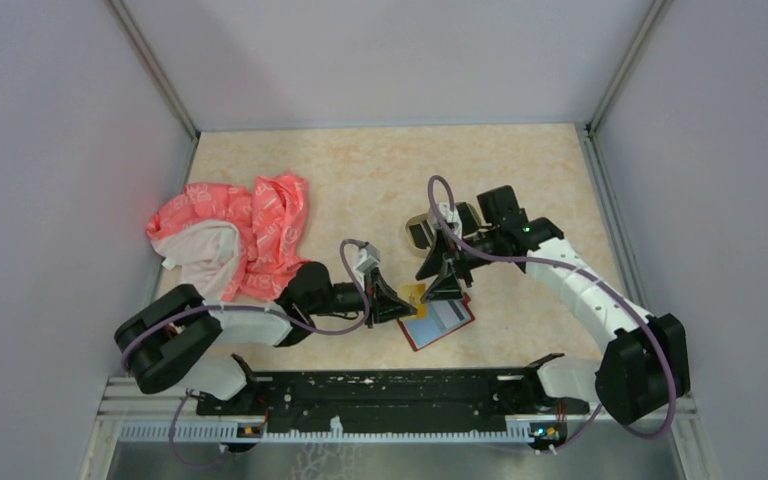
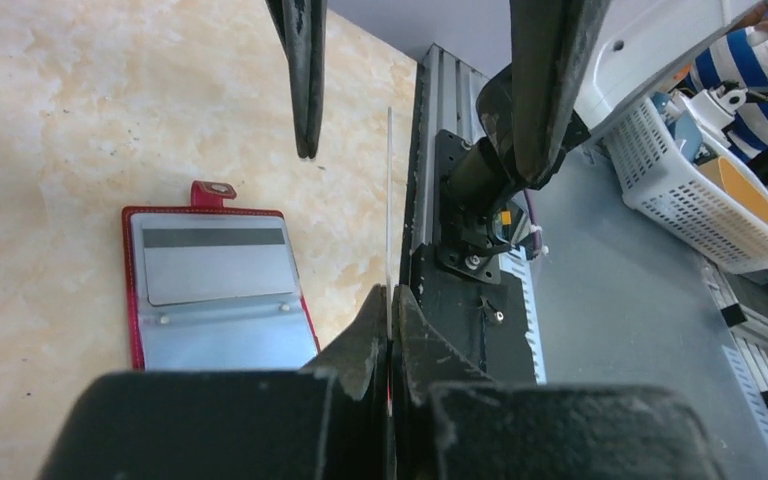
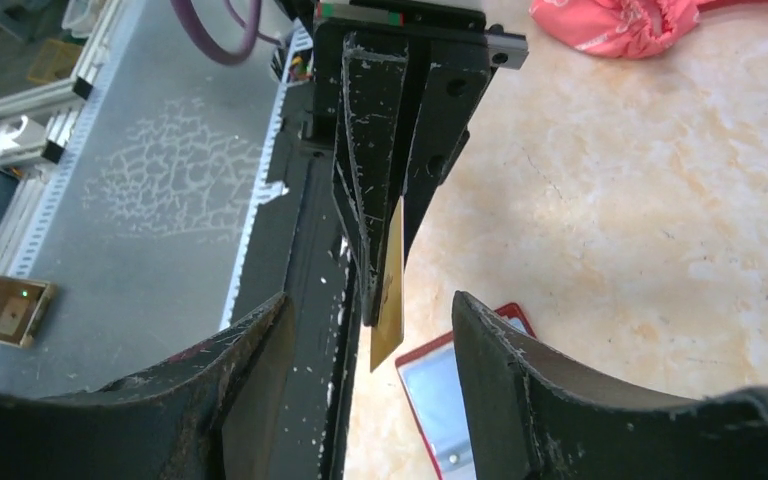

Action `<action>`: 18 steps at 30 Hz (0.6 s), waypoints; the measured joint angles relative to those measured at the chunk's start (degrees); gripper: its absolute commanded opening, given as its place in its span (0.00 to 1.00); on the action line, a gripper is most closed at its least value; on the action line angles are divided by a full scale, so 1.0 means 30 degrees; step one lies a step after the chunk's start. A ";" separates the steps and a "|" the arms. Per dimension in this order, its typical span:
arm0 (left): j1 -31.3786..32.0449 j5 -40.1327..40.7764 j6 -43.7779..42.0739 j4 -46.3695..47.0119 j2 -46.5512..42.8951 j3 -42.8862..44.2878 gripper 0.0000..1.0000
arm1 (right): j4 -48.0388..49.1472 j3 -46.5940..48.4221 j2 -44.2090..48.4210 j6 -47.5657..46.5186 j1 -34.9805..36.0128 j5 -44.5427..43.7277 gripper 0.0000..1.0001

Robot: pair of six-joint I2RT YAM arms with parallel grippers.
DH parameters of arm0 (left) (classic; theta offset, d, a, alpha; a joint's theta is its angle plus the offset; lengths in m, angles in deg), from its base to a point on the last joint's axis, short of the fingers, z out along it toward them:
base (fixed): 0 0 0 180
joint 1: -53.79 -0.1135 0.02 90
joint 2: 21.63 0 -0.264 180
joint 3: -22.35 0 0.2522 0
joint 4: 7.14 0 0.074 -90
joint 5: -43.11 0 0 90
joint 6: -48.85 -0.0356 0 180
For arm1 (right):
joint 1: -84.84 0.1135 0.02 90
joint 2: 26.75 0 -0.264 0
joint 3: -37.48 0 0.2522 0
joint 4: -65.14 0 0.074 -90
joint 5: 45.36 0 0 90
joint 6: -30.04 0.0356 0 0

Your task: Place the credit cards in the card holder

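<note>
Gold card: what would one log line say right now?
left gripper shut on gold card | right gripper open | card holder lying open

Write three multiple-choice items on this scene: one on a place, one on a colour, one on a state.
1. Where does the pink cloth lie?
A. on the left part of the table
B. hanging on the back wall
C. draped over an arm

2. The card holder is:
A. blue
B. red
C. green

3. The left claw is:
A. open and empty
B. shut on the gold card
C. shut on the cloth

Answers:
1 A, it lies bunched on the table near the left wall.
2 B, its rim and snap tab show red.
3 B, its tips pinch the card, which stands edge-on.
</note>
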 measured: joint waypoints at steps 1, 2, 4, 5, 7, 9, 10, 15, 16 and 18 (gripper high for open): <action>-0.0007 -0.0117 -0.0189 -0.0780 -0.0211 0.0219 0.00 | -0.0525 0.0138 -0.0015 -0.0597 0.0000 -0.0197 0.58; -0.0007 -0.0270 -0.0503 -0.2018 -0.0495 0.0619 0.00 | -0.1027 0.0219 -0.0080 -0.1107 0.0015 -0.0357 0.57; -0.0015 -0.0452 -0.1049 -0.3963 -0.0896 0.1392 0.00 | -0.1814 0.0233 -0.0313 -0.1872 0.0131 -0.0743 0.54; -0.0015 -0.0532 -0.1297 -0.4685 -0.1042 0.1727 0.00 | -0.2055 0.0233 -0.0459 -0.2040 0.0189 -0.0954 0.50; -0.0015 -0.0656 -0.1668 -0.5581 -0.1224 0.2076 0.00 | -0.2273 0.0233 -0.0758 -0.2237 0.0408 -0.1362 0.38; -0.0015 -0.0780 -0.1909 -0.6295 -0.1246 0.2251 0.00 | -0.2310 0.0233 -0.0998 -0.2237 0.0670 -0.1690 0.29; -0.0015 -0.0801 -0.1996 -0.6550 -0.1246 0.2280 0.00 | -0.2280 0.0233 -0.1027 -0.2120 0.0743 -0.1821 0.27; -0.0015 -0.0954 -0.2208 -0.7351 -0.1246 0.2302 0.00 | -0.2069 0.0233 -0.1035 -0.1778 0.0838 -0.2018 0.22; -0.0015 -0.0962 -0.2215 -0.7402 -0.1246 0.2302 0.00 | -0.2025 0.0233 -0.1035 -0.1749 0.0838 -0.2018 0.17; -0.0015 -0.0998 -0.2222 -0.7512 -0.1246 0.2302 0.00 | -0.1982 0.0233 -0.1035 -0.1625 0.0838 -0.2033 0.00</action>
